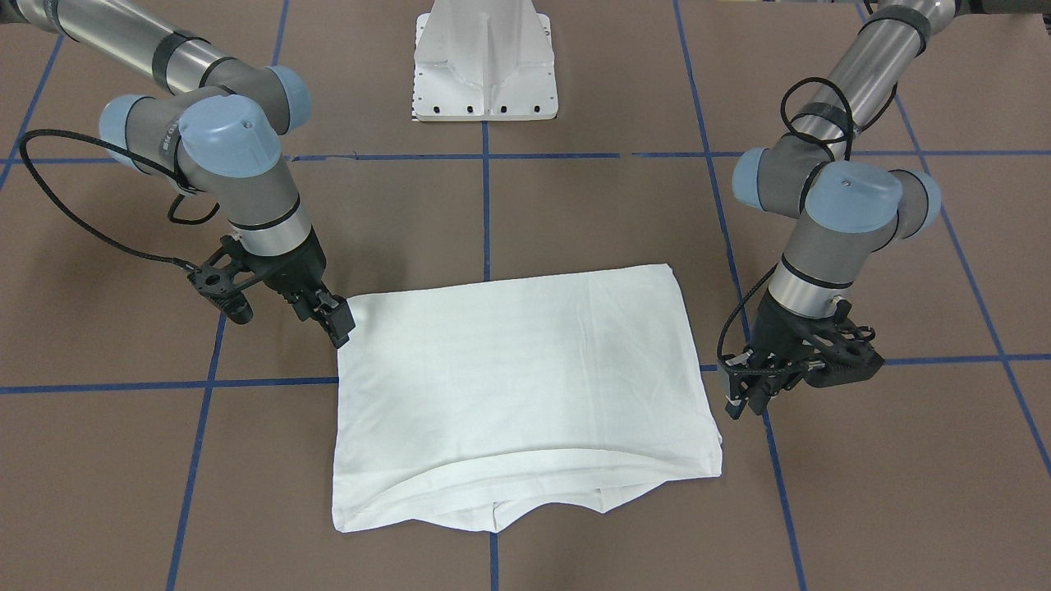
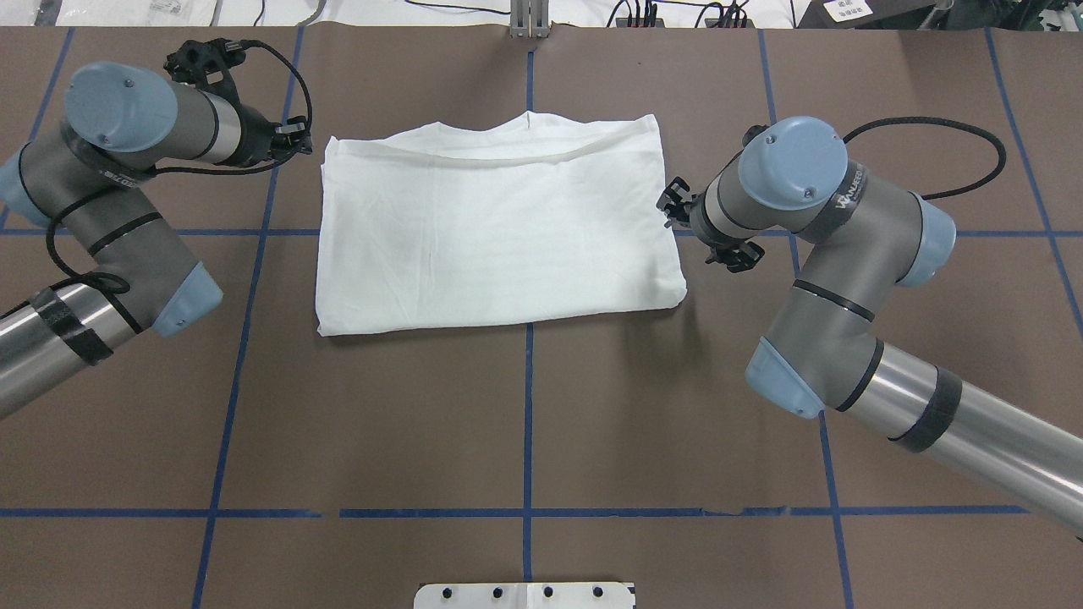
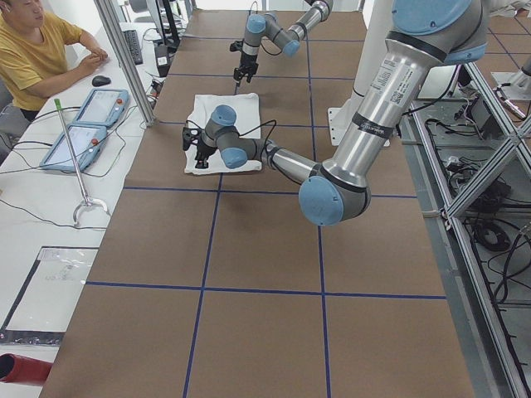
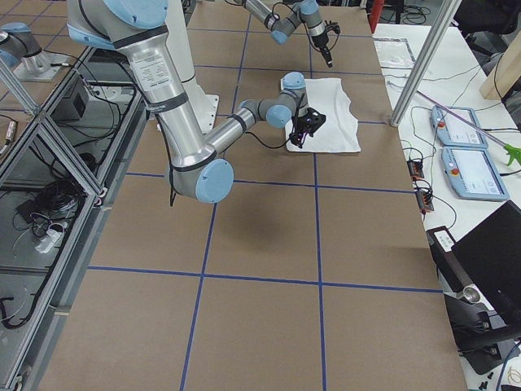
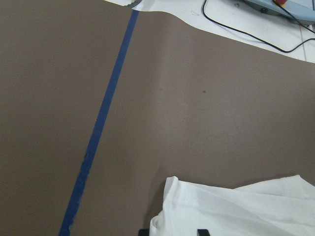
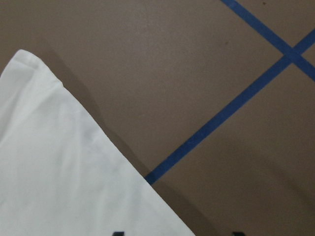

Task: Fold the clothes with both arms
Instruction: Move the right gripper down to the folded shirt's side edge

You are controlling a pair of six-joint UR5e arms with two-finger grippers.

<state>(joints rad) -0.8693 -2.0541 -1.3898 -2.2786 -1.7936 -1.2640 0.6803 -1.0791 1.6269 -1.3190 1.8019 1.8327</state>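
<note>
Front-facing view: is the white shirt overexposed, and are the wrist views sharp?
Front-facing view: the T-shirt is bright, its middle nearly washed out, though faint creases and the layered edge show. Overhead view: same brightness, soft shadows only, no glare on the table. Both wrist views: sharp, with a soft shadow beside the cloth edge in the right one.

T-shirt (image 1: 525,369): plain white | table (image 1: 575,213): flat brown, gridded with blue tape lines (image 1: 486,205) | left arm (image 1: 829,238), right arm (image 1: 246,172): silver-grey tubes, darker grey joints, light blue caps, black bands | left gripper (image 1: 743,402), right gripper (image 1: 338,324): black | cables (image 1: 82,222): black | pedestal base (image 1: 484,66): white, row of black holes
</note>
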